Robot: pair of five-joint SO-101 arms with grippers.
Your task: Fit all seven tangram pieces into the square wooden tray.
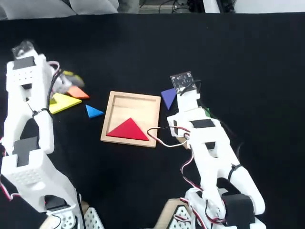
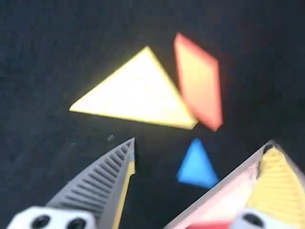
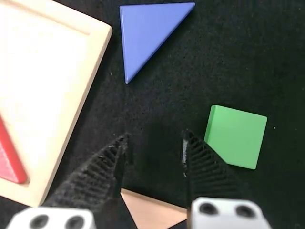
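The square wooden tray [image 1: 113,117] lies mid-table with a large red triangle [image 1: 127,130] inside it. Left of the tray lie a small blue triangle [image 1: 94,111], a yellow triangle [image 1: 64,102] and an orange parallelogram [image 1: 77,92]. My left gripper [image 2: 202,143] hovers open above these pieces, holding nothing. A violet-blue triangle [image 3: 145,31] lies just off the tray's right side, with a green square [image 3: 236,136] and a tan triangle [image 3: 152,212] nearby. Between the tray [image 3: 47,95] and the green square, my right gripper [image 3: 156,137] stands open over bare cloth.
A black cloth covers the whole table. The left arm [image 1: 28,119] rises along the left edge and the right arm [image 1: 209,148] stands right of the tray, with its cables hanging near the tray's front right corner.
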